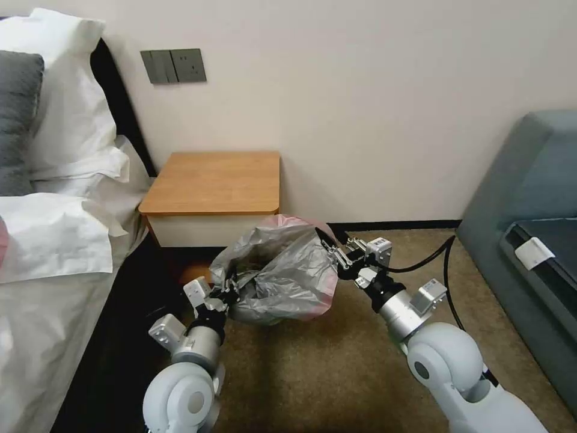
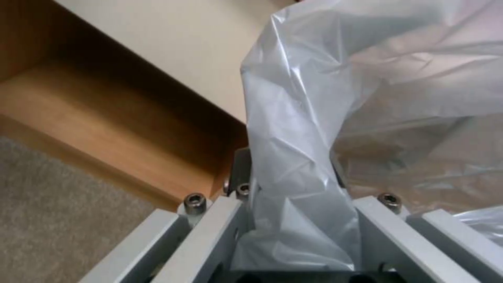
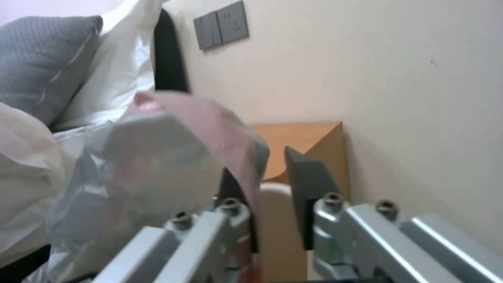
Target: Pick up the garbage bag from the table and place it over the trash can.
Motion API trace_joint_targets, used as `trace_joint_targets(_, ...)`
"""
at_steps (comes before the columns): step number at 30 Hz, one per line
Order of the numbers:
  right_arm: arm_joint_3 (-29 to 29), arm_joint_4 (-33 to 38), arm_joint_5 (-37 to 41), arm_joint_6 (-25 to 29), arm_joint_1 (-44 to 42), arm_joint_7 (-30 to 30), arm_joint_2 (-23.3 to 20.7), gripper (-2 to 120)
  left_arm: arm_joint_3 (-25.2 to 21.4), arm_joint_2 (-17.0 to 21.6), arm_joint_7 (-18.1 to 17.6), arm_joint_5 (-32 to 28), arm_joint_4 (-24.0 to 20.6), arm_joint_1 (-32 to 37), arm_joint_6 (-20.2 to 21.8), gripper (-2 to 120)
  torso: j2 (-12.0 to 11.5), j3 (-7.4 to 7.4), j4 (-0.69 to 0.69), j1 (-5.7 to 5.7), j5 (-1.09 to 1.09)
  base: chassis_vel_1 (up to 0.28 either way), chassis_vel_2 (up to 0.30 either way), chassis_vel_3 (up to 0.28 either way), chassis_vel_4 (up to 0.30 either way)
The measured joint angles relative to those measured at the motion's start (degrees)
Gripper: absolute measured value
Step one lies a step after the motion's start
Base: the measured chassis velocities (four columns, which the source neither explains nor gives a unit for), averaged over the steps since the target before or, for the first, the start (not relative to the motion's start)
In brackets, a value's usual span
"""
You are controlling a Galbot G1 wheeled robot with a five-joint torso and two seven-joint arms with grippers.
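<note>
Left gripper (image 1: 231, 293): clamped on the garbage bag (image 1: 282, 270).
Right gripper (image 1: 332, 248): nearly closed, rim edge between fingers.
Risk: bag could slip off the right side.

One crinkled translucent grey plastic garbage bag with a pinkish rim (image 1: 282, 270), one square orange-brown wooden bedside table (image 1: 213, 180), two silver robot grippers, left (image 1: 227, 291) and right (image 1: 334, 251), one dark grey wall switch panel (image 1: 173, 65), one grey textured cushion (image 1: 17, 114)

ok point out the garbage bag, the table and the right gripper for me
garbage bag (image 1: 282, 270), head view, crinkled grey middle.
table (image 1: 219, 180), head view, bare wooden top.
right gripper (image 1: 332, 252), head view, fingertips at the bag's pinkish rim.
</note>
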Motion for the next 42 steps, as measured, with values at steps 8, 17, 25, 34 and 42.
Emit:
trace_joint_targets(8, 0.4, 0.6, 1.7, -0.6, 1.5, 0.7, -0.9, 0, 0.0, 0.0, 0.5, 0.3, 0.4, 0.5, 0.4, 7, 0.0, 0.0, 0.0, 0.0, 0.0, 0.0, 0.0, 0.0, 0.0)
trace_joint_targets(17, 1.0, 0.0, 7.1, -9.0, 6.5, 5.3, -6.7, 0, -0.2, 0.4, 4.0, 2.7, -0.2, 2.8, 0.6, 7, 0.0, 0.0, 0.0, 0.0, 0.01, 0.0, 0.0, 0.0, 0.0)
trace_joint_targets(25, 1.0, -0.4, 17.5, -20.4, 9.8, 9.7, -14.1, 0, -0.5, 0.1, 9.1, 3.6, -0.5, 3.4, 0.7, 7, 0.0, 0.0, 0.0, 0.0, 0.01, 0.0, 0.0, 0.0, 0.0)
trace_joint_targets(34, 3.4, 3.1, 35.2, -27.4, 8.6, 17.4, -18.0, 0, -0.5, -0.3, 11.9, 1.1, -0.2, 2.5, 0.4, 7, 0.0, 0.0, -0.01, 0.0, 0.01, 0.0, 0.0, 0.0, 0.0)
trace_joint_targets(42, 4.6, 6.8, 39.8, -27.4, 6.7, 21.9, -19.3, 0, -0.6, -0.7, 10.9, -1.6, 1.7, 0.9, -0.2, 7, 0.0, 0.0, 0.0, 0.0, 0.0, 0.0, 0.0, 0.0, 0.0)
